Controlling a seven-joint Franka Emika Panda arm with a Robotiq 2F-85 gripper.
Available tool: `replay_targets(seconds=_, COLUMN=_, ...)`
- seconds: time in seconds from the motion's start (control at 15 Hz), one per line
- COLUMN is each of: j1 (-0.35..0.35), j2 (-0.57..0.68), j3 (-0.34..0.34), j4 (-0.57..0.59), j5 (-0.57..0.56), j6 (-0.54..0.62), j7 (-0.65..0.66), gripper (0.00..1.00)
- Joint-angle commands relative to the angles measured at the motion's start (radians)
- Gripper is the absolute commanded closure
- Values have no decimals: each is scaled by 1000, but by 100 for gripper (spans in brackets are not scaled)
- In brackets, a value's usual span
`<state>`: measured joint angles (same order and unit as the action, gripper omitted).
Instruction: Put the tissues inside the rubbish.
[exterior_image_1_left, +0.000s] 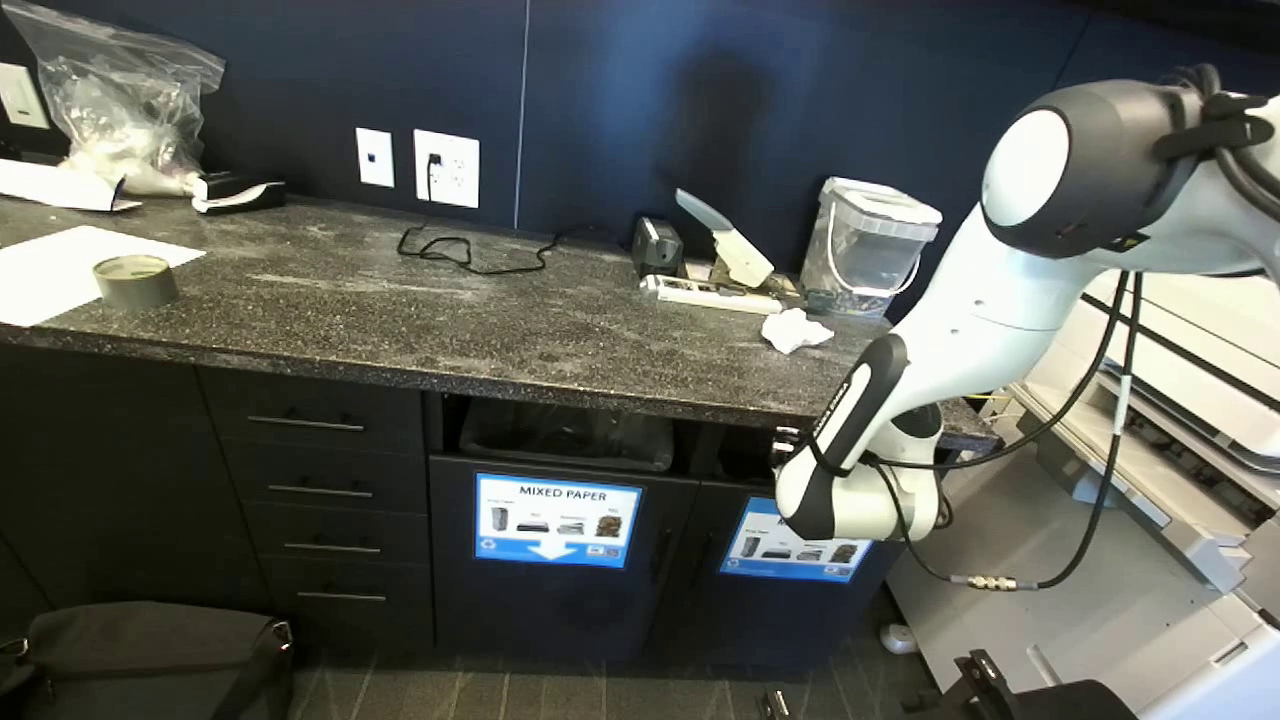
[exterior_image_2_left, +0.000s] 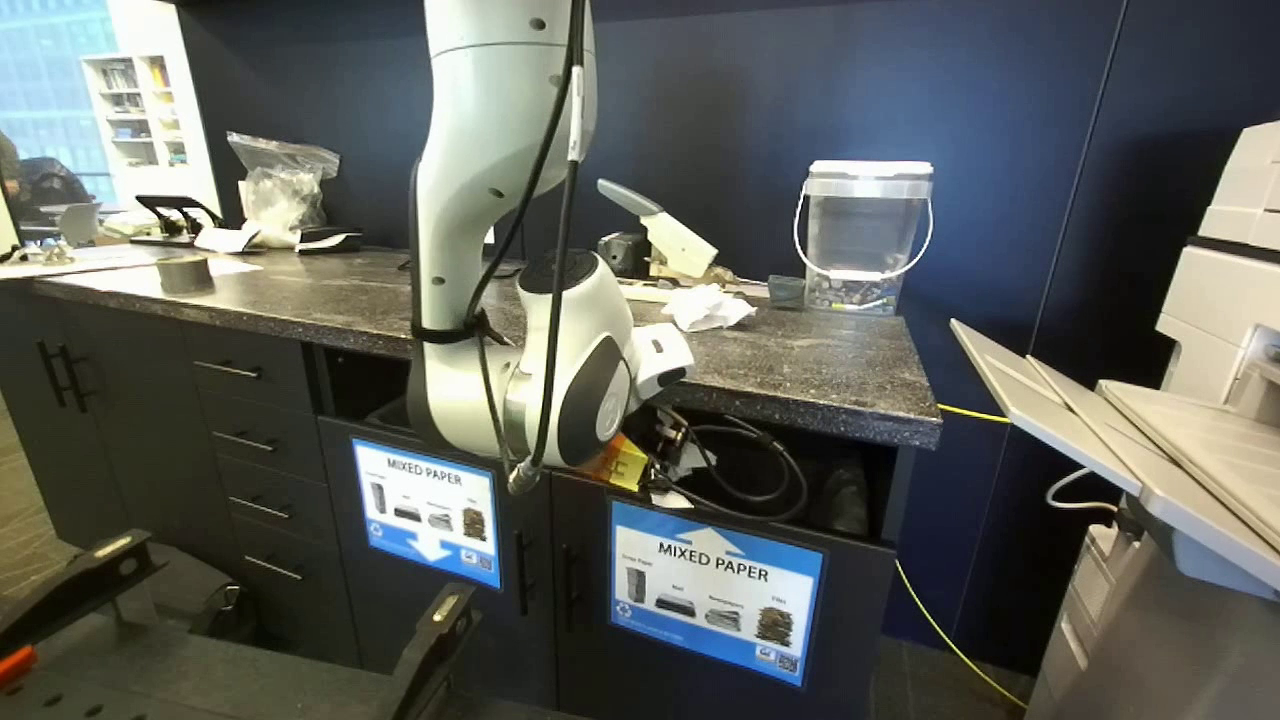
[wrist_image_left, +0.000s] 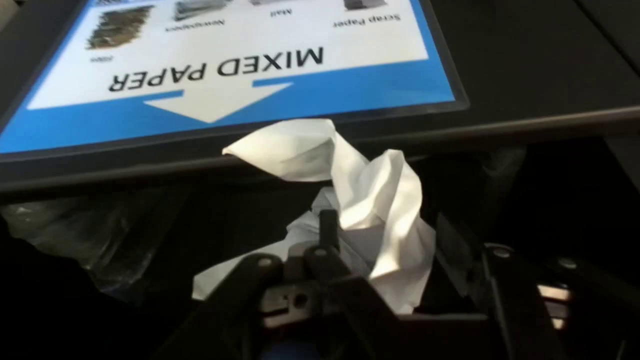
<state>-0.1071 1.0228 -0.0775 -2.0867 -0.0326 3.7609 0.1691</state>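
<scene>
White tissue (wrist_image_left: 362, 202), crumpled; angular fingers (wrist_image_left: 329, 229) flank it.

Below the counter (exterior_image_1_left: 600, 335), we find a tissue (wrist_image_left: 370, 190) partly hidden by the gripper (wrist_image_left: 387, 232) and a bag (exterior_image_1_left: 155, 655) cropped by the frame; above, the arm (exterior_image_2_left: 490, 110) likewise.

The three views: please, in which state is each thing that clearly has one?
First tissue: crumpled, partly between the jaws.
Jaws: whether they grip it, I cannot tell.
Second tissue: crumpled, on the counter.
Bin opening: uncovered.
Bin doors: shut.
Drawers: shut.
Bucket: upright, lid on, handle down.
Plug: in the outlet.
Tape roll: lying flat.
</scene>
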Motion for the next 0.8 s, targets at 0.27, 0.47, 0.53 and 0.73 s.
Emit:
replay_targets(seconds=0.27, j1=-81, j2=74, j3=80, j4=-23, j5=-69, j6=297, j7=-19, gripper=95)
replay_targets(seconds=0.47, j1=-57, j2=112, j3=61, j4=10, j5=-40, j6=310, j7=-49, gripper=94)
replay_targets(seconds=0.53, j1=-55, j2=126, j3=58, j4=28, j5=-39, j6=311, j7=-56, gripper=93)
replay_targets(seconds=0.73, j1=-47, j2=171, j3=45, j4=114, j5=-27, j6=278, j7=-86, gripper=93)
